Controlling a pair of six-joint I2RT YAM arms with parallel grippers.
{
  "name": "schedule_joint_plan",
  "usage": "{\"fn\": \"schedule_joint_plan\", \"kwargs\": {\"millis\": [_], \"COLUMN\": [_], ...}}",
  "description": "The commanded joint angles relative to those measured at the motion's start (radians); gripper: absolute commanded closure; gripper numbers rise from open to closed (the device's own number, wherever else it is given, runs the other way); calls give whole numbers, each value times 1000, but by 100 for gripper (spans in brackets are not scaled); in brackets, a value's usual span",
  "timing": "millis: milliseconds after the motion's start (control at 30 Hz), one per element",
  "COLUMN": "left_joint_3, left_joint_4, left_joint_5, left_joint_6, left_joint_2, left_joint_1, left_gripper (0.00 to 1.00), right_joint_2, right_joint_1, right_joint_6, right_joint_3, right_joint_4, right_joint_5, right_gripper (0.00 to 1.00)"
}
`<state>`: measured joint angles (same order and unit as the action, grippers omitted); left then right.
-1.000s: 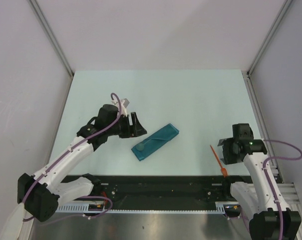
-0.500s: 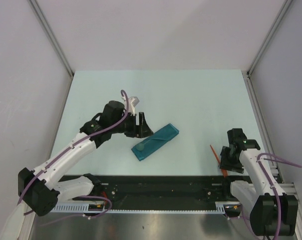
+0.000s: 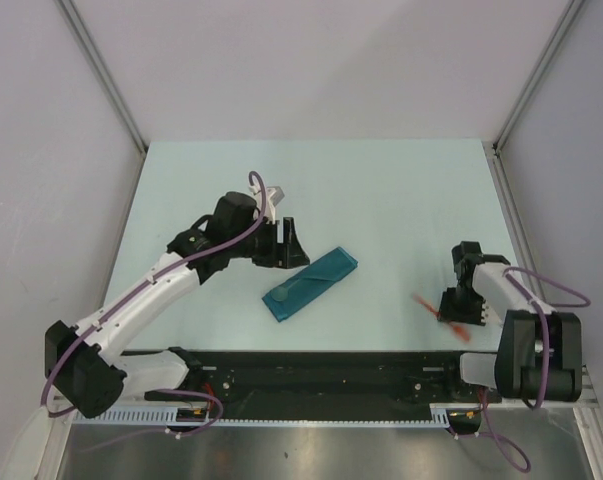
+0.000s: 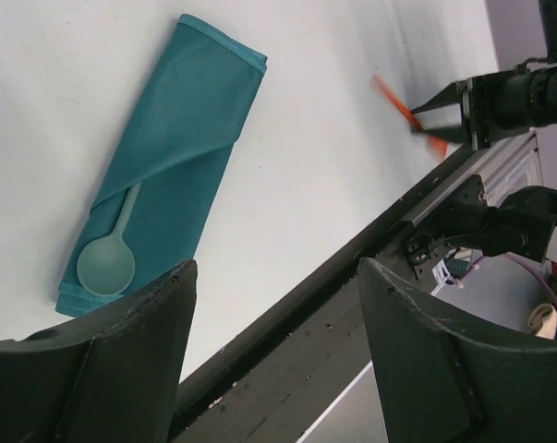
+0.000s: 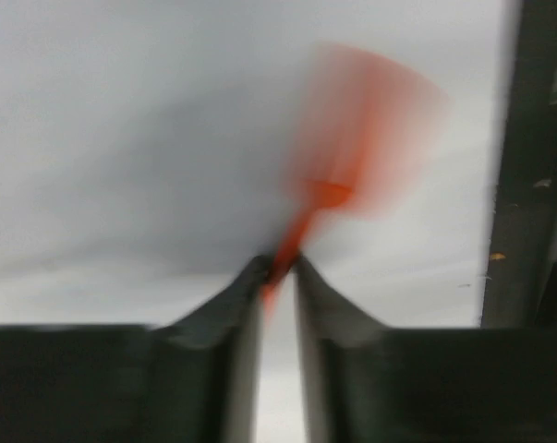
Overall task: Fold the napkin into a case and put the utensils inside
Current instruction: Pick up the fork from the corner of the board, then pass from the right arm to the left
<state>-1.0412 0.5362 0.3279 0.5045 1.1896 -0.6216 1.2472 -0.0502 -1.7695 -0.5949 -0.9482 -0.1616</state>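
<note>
The teal napkin [image 3: 316, 280] lies as a long narrow folded case [image 4: 190, 138] at the table's middle, set diagonally. A pale teal spoon [image 4: 107, 266] sits in its near-left end, bowl sticking out. My left gripper [image 3: 291, 245] hovers open just up and left of the case, and its dark fingers [image 4: 112, 369] hold nothing. Near the front right edge, my right gripper [image 3: 451, 308] is shut on the slim handle of the orange-red utensil [image 5: 352, 157]. Its wider end is motion-blurred beyond the fingertips. From the left wrist view the utensil [image 4: 393, 100] shows at the far right.
A black rail [image 3: 321, 365] runs along the table's near edge, just in front of the right gripper and the utensil. Grey walls with metal posts [image 3: 106, 75] enclose the pale table [image 3: 381, 190] on three sides.
My right gripper dropped toward the front right edge and closed on the orange-red utensil's handle; the utensil is now blurred and shifted. My left gripper drifted slightly up and right, still open.
</note>
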Motion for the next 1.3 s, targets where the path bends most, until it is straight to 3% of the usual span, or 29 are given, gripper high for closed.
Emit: {"fn": "schedule_joint_plan", "kwargs": {"millis": [0,33,200,300,333,367,433,467,533,600,667,733,767,833,900,1000,1100,1133,1233,1267], "left_joint_3": [-52,-56,-51,-40,-31,-28,-20,-17,3,20,38,65,73,90,67,20,30,82,218,249], "left_joint_4": [-7,-8,-19,-65,-82,-99,-116,-131,-160,-218,-267,-312,-344,-395,-360,-302,-303,-353,-486,-516], "left_joint_5": [-23,-23,5,104,161,180,215,262,327,388,425,447,456,470,374,283,206,142,23,-1], "left_joint_6": [-17,-17,-15,-4,5,12,38,49,89,121,161,199,209,197,128,-54,-194,-237,-418,-450], "left_joint_2": [13,16,41,50,54,59,76,85,108,119,137,140,139,127,99,68,-26,-71,-260,-295], "left_joint_1": [-4,-3,8,39,49,68,89,117,144,177,204,221,243,253,253,235,201,168,78,57], "left_gripper": [25,25,23,22,22,23,23,23,24,24,24,25,25,25,25,28,31,31,28,27], "right_joint_2": [185,214,330,347,345,339,308,288,209,135,16,-73,-89,-94,-62,21,92,101,110,113], "right_joint_1": [-4,3,188,248,307,340,467,514,584,644,656,638,603,570,546,536,526,526,559,567], "right_joint_6": [172,200,361,594,661,843,967,1172,1363,1639,1755,1831,1851,1881,1875,1805,1638,1507,1311,1282], "right_joint_3": [-48,-93,-288,-385,-404,-439,-454,-442,-358,-236,-174,-141,-138,-182,-239,-359,-391,-375,-269,-257], "right_joint_4": [140,143,48,115,149,231,288,431,595,872,1038,1072,1092,1063,962,787,736,797,977,961], "right_joint_5": [-44,-50,-281,-354,-386,-454,-570,-651,-676,-523,-257,-57,191,468,598,854,1120,1237,1368,1385], "right_gripper": [90,100,100,100,100,100,100,100,100,100,100,100,100,100,100,100,100,100,100,100]}}
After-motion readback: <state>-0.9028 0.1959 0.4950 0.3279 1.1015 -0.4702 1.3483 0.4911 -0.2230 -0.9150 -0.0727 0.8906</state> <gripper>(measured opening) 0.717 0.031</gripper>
